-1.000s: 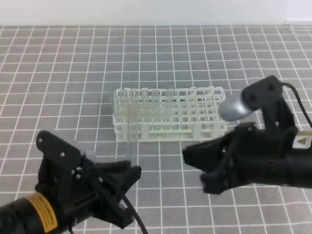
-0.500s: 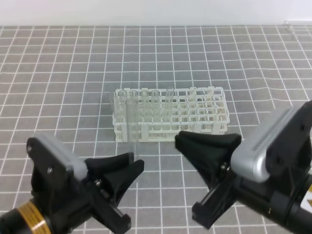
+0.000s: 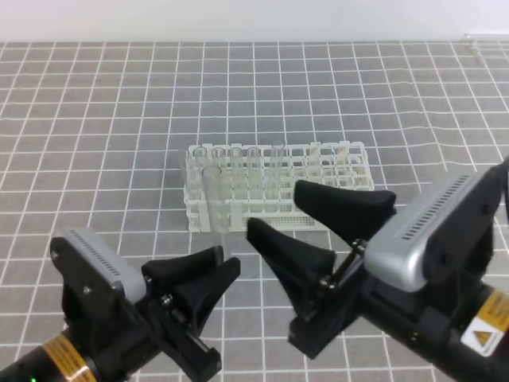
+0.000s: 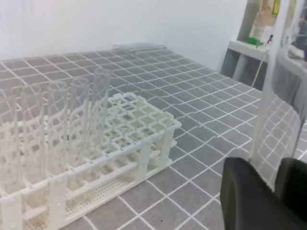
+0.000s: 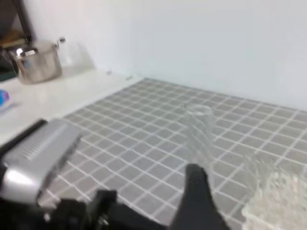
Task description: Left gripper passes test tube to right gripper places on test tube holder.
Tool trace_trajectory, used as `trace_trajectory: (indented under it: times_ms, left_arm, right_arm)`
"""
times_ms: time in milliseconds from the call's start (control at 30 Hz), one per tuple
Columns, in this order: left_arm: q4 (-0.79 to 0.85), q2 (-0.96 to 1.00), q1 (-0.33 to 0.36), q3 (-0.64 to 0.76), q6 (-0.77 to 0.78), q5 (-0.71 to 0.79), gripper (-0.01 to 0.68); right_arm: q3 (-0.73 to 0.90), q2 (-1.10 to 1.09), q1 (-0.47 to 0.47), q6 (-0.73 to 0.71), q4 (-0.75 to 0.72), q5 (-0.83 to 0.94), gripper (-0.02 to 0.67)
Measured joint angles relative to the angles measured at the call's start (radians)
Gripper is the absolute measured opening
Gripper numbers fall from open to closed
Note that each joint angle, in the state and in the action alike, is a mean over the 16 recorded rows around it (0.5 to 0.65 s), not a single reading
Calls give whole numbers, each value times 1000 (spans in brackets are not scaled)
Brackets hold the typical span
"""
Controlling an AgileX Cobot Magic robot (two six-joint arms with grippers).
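The clear test tube (image 3: 215, 208) stands upright in front of the left end of the white test tube holder (image 3: 343, 177). My left gripper (image 3: 224, 261) comes up from the lower left and is shut on the tube's lower end. In the left wrist view the test tube (image 4: 277, 81) rises between the two black fingers (image 4: 249, 196). My right gripper (image 3: 274, 208) is open wide just right of the tube, its fingertips pointing at it without touching. The right wrist view shows the test tube (image 5: 199, 136) past one black finger (image 5: 195, 191).
Several other tubes (image 3: 242, 163) stand in the holder's left rows; the test tube holder (image 4: 144, 139) sits on a grey gridded mat (image 3: 103, 119). A steel pot (image 5: 37, 61) rests on a white counter. A shelf with bottles (image 4: 261, 24) stands to the side.
My right gripper has opened wide and swung its fingers left toward the tube. My left gripper has kept the tube upright and tilted slightly.
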Motion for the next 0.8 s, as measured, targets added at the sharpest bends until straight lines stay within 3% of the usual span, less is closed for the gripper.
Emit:
trace_trajectory:
  times_ms: [233, 800]
  left_arm:
    - [33, 44, 0, 1, 1, -69, 69]
    - [99, 55, 0, 1, -4, -125, 81]
  right_arm:
    - [-29, 82, 0, 83, -69, -74, 449]
    - [-87, 233, 0, 101, -85, -191, 443]
